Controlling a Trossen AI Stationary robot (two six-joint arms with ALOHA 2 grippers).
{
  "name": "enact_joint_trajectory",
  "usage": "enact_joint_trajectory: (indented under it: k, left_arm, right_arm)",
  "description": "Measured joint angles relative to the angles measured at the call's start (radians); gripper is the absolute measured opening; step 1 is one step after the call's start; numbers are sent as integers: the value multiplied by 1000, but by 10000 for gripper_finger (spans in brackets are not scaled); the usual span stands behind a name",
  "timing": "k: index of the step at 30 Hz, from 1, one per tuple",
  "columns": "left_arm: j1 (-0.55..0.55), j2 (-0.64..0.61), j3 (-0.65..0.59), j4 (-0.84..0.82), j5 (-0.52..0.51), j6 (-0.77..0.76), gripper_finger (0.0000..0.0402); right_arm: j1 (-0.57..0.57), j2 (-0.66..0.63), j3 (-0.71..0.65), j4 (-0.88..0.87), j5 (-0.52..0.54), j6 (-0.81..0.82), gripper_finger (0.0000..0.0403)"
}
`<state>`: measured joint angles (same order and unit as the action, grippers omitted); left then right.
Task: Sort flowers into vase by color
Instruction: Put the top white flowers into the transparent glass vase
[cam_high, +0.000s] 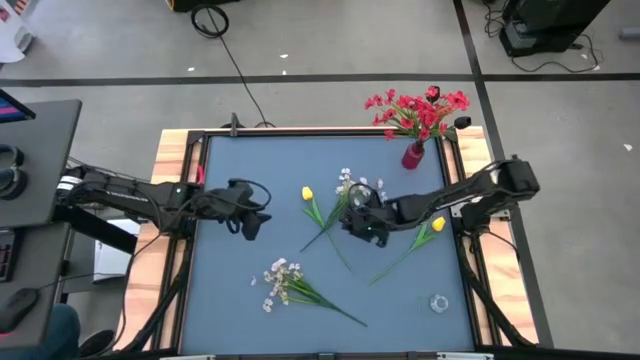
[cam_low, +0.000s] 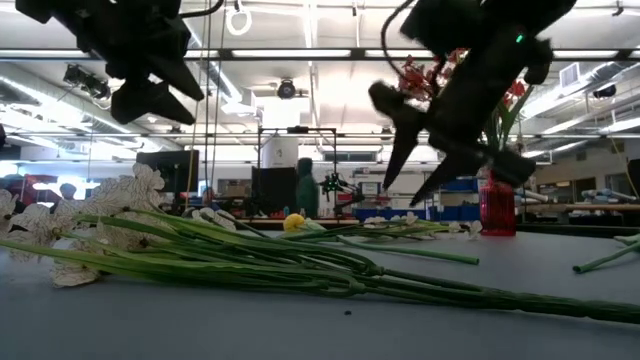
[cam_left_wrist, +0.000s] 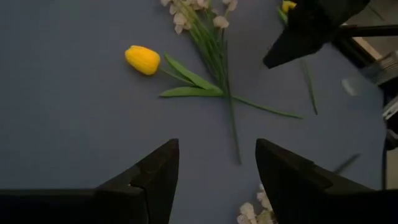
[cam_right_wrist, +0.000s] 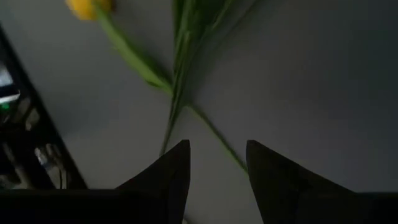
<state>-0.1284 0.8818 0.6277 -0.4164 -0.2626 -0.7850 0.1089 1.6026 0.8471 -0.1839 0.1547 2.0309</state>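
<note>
High view: right end effector (cam_high: 362, 226), fingers apart, hovering beside crossed stems of yellow tulip (cam_high: 308, 194) and white spray (cam_high: 352, 184); risking gripping both, mixing colors. Left end effector (cam_high: 252, 219) also spread.

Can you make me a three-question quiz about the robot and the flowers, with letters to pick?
1. Where is the red vase?
A. at the table's far right corner
B. in the middle of the table
C. at the near left corner

2. How many yellow tulips lie on the table?
A. one
B. two
C. four

3. What is the right gripper doing?
A. holding a red flower
B. sitting inside the vase
C. open, above the stems in the table's middle

Answers:
1. A, the high view shows the vase with the red flowers in it at that corner.
2. B, one yellow tulip lies mid-table and the other tulip lies near the right edge.
3. C, the right wrist view shows its fingers apart with nothing between them, over green stems.
</note>
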Motion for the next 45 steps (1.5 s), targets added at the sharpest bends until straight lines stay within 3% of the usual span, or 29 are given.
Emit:
enact_joint_trajectory:
  k: [12,17,29,40,45]
  left_arm:
    - [0,0,0,-94,8,-37,217]
    - [0,0,0,-155,18,-63,217]
    - [0,0,0,-157,19,-63,217]
    - [0,0,0,-157,18,-43,217]
    - [0,0,0,-162,23,-57,217]
  right_arm:
    - [-85,139,21,151,6,72,157]
    - [-109,162,65,122,15,94,157]
    - [-194,179,66,50,-86,152,157]
    - [-252,190,66,92,-97,162,157]
    - [-240,196,79,84,-49,149,157]
